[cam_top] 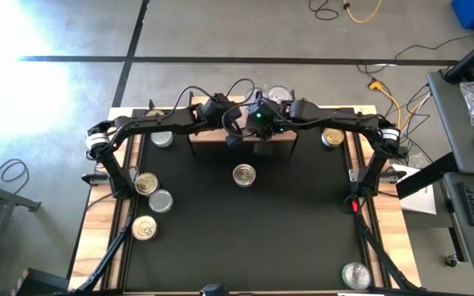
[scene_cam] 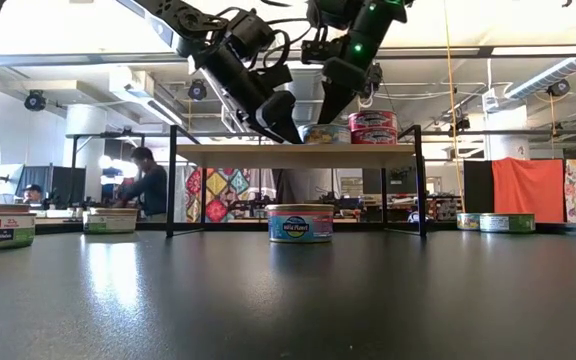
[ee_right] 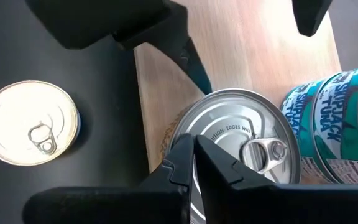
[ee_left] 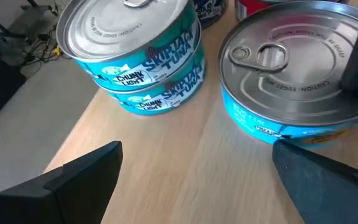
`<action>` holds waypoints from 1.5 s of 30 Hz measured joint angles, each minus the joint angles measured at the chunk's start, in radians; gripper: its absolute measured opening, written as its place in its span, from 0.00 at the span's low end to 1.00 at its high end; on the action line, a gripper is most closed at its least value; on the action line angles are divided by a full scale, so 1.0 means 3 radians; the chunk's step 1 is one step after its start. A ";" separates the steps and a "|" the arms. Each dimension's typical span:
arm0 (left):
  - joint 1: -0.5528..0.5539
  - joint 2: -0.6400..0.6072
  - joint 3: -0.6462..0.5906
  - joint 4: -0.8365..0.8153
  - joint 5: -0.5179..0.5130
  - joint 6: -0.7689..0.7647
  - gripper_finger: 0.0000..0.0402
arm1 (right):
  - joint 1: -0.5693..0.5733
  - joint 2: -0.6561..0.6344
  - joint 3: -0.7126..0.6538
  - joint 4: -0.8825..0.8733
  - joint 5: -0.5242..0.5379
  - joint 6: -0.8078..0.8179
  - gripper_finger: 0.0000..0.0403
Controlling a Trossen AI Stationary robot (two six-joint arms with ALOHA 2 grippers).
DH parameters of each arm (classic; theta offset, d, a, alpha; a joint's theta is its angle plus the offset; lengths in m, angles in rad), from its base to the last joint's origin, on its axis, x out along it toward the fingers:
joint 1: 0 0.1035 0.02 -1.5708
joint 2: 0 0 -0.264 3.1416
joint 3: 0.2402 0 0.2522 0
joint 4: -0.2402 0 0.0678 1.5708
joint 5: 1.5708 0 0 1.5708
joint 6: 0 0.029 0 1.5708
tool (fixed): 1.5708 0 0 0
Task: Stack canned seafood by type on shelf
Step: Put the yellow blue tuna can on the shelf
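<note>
1. Above the wooden shelf [scene_cam: 293, 155] at the far middle of the tabletop [cam_top: 245, 238], both arms met from opposite sides.
2. The left end effector [ee_left: 197, 177] hung over the shelf with its fingers [ee_left: 82, 177] spread wide, holding nothing; bare wood showed between them.
3. Just beyond its fingers sat a single blue-labelled tuna can [ee_left: 291, 81] with a silver pull-tab lid, standing flat on the shelf.
4. Beside that can, close but apart, stood a stack of two blue tuna cans [ee_left: 142, 56].
5. The right end effector [ee_right: 194, 163] had its fingers pressed together, and their tips rested on or just over the lid of the single can; contact could not be told for sure.
6. In the low view, a stack of two red-labelled cans [scene_cam: 373, 128] stood on the shelf towards its right end.
7. In front of the shelf, a lone blue can [scene_cam: 300, 223] sat on the black tabletop, well clear of both arms.
8. Three more cans [cam_top: 151, 204] lay grouped on the left side of the tabletop, some gold-lidded, one silver.
9. Another can [cam_top: 355, 275] sat alone near the front right corner.
10. Single cans [cam_top: 332, 137] also rested beside each end of the shelf.
11. In the room behind, a person [scene_cam: 148, 185] stood at a distant bench.
</note>
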 joint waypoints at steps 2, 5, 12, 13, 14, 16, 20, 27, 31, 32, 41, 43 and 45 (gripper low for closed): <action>0.0001 0.0000 0.0001 -0.0017 0.0001 -0.0002 0.99 | -0.0008 0.0000 -0.0002 0.0033 -0.0005 -0.0005 0.03; 0.0000 0.0000 0.0059 -0.0180 0.0005 -0.0036 0.99 | -0.0018 0.0001 -0.0004 0.0085 -0.0009 -0.0045 0.03; -0.0049 -0.0001 0.0313 -0.0624 0.0026 -0.0060 0.99 | -0.0016 -0.0016 0.0063 0.0155 0.0002 -0.0066 0.03; -0.0050 -0.0001 0.0341 -0.0638 0.0026 -0.0060 0.99 | -0.0015 -0.0038 0.0088 0.0156 0.0002 -0.0064 0.03; -0.0053 -0.0002 0.0361 -0.0643 0.0026 -0.0060 0.99 | -0.0015 -0.0071 0.0112 0.0154 0.0004 -0.0054 0.03; -0.0053 -0.0003 0.0382 -0.0639 0.0025 -0.0060 0.99 | -0.0015 -0.0126 0.0166 0.0121 0.0012 -0.0007 0.03; -0.0050 -0.0003 0.0378 -0.0494 0.0023 -0.0059 0.99 | -0.0017 -0.0193 0.0214 -0.0179 0.0014 0.0104 0.03; -0.0045 -0.0003 0.0398 -0.0472 0.0020 -0.0047 0.99 | -0.0005 -0.0219 0.0194 -0.0831 0.0014 0.0266 0.03; -0.0045 -0.0003 0.0507 -0.0467 -0.0063 -0.0022 0.99 | 0.0030 -0.0219 0.0144 -0.0917 0.0012 0.0318 0.03; -0.0045 -0.0003 0.0541 -0.0463 -0.0098 -0.0021 0.99 | 0.0033 -0.0219 0.0133 -0.0916 0.0013 0.0318 0.03; -0.0043 0.0086 0.0547 -0.0265 -0.0135 -0.0092 0.99 | 0.0028 -0.0219 0.0065 -0.0657 0.0017 0.0314 0.03; -0.0045 0.0127 0.0546 -0.0273 -0.0149 -0.0123 0.99 | 0.0028 -0.0219 0.0056 -0.0574 0.0017 0.0302 0.03; -0.0059 0.0149 0.0546 -0.0275 -0.0149 -0.0135 0.99 | 0.0028 -0.0219 0.0049 -0.0533 0.0017 0.0295 0.03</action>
